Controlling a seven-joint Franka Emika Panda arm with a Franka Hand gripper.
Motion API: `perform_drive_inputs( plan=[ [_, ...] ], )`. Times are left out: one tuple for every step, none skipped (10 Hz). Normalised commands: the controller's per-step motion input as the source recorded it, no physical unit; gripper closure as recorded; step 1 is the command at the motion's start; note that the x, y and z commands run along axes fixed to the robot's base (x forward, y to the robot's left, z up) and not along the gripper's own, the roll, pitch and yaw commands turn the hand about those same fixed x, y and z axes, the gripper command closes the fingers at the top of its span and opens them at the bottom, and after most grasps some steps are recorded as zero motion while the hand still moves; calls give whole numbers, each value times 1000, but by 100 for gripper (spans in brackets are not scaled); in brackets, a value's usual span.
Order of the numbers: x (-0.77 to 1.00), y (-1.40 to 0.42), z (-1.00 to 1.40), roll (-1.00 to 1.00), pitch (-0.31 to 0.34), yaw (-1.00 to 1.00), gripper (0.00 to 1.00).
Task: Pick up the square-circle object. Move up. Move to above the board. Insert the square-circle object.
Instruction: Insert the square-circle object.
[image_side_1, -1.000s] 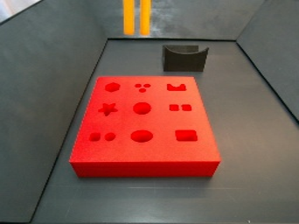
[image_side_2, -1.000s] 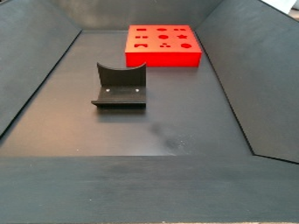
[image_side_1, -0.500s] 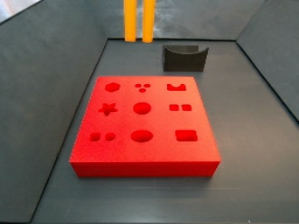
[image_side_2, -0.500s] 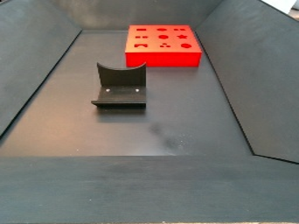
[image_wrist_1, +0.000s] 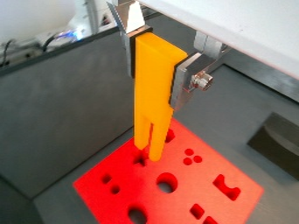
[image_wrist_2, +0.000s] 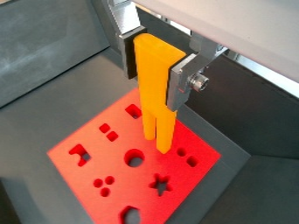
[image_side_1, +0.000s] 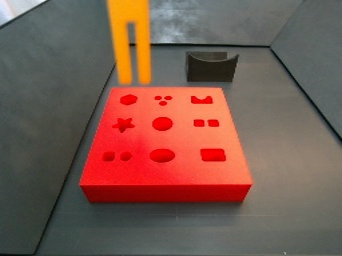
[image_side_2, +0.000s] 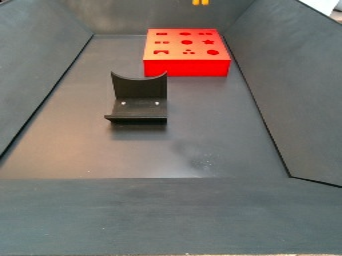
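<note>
My gripper (image_wrist_1: 158, 57) is shut on the upper end of the square-circle object (image_wrist_1: 152, 96), a tall orange-yellow bar hanging upright with its two prongs pointing down. The silver fingers (image_wrist_2: 181, 83) clamp it from both sides in both wrist views, where the gripper (image_wrist_2: 155, 66) is above the board. The bar (image_wrist_2: 158, 101) hangs clear above the bright-red board (image_wrist_2: 135, 136), also seen in the wrist view (image_wrist_1: 135, 185). In a side view the bar (image_side_1: 128, 40) hangs over the board's (image_side_1: 187, 140) far left edge, with the gripper out of frame. Both prongs and part of the bar's body (image_side_2: 201, 3) show above the board (image_side_2: 187, 66).
The dark fixture (image_side_1: 210, 66) stands on the grey floor beyond the board's far right corner. It also shows in a side view (image_side_2: 136, 98) and in a wrist view (image_wrist_1: 274, 144). Sloping grey walls enclose the floor on all sides.
The bar has moved from the back centre towards the board's far left edge and shows lower and nearer in the side view. Board and fixture have not moved.
</note>
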Motion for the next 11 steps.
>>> perform_drive_inputs(
  plan=[
    [-246, -600, -491, 257, -273, 440, 100],
    [-309, -457, -529, 133, -327, 289, 100],
    [-323, -351, -549, 70, -339, 143, 100],
    [-237, -114, -717, 0, -273, 0, 100],
    [-257, 0, -694, -106, -219, 0, 100],
    [-229, 0, -646, -133, -207, 0, 100],
    [-180, -26, -614, -106, -216, 0, 100],
    [-43, -109, -434, -7, -130, 0, 100],
    [34, -286, -154, 170, 31, 140, 100],
    [66, -209, -80, 247, 97, 111, 100],
    [0, -206, -211, 323, 46, 157, 100]
  ],
)
